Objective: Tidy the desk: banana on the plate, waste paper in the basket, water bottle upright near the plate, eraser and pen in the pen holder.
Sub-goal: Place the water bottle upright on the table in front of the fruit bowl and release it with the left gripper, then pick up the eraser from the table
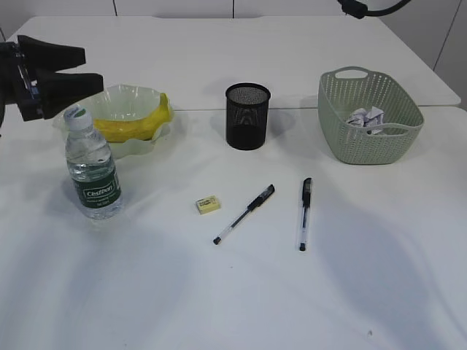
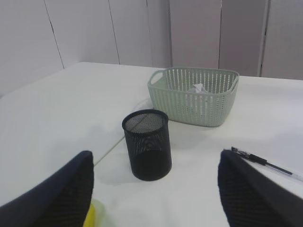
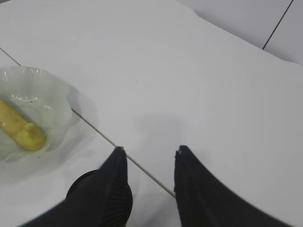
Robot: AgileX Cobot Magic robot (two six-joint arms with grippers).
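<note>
White bench (image 1: pixel 241 292) spread with a half-tidied scene: green basket (image 1: pixel 368 117) at right already holding the crumpled paper (image 1: pixel 365 117), pale plate (image 1: pixel 131 117) at left carrying the banana (image 1: pixel 135 127), water bottle (image 1: pixel 91 164) upright just in front of that plate, black mesh pen holder (image 1: pixel 248 117) empty between them. Left to clear: two pens and an eraser, all near the middle, well apart from the holder. Left hand (image 2: pixel 156 189) raised beside the plate, spread wide, holding nothing. Right hand (image 3: pixel 149 156) out of the outside view, seen high over the holder, partly parted with nothing between the pads. Judged next: a pick from the loose stationery. Best done by dropping straight onto the nearer pen (image 1: pixel 244 214), squaring the hand across its slanted barrel, gripping near the middle to stop it swinging, then tipping it point-down over the holder's rim. Same care for the second pen (image 1: pixel 304 214); small yellow eraser (image 1: pixel 208 204) needing a low, centred pinch.
</note>
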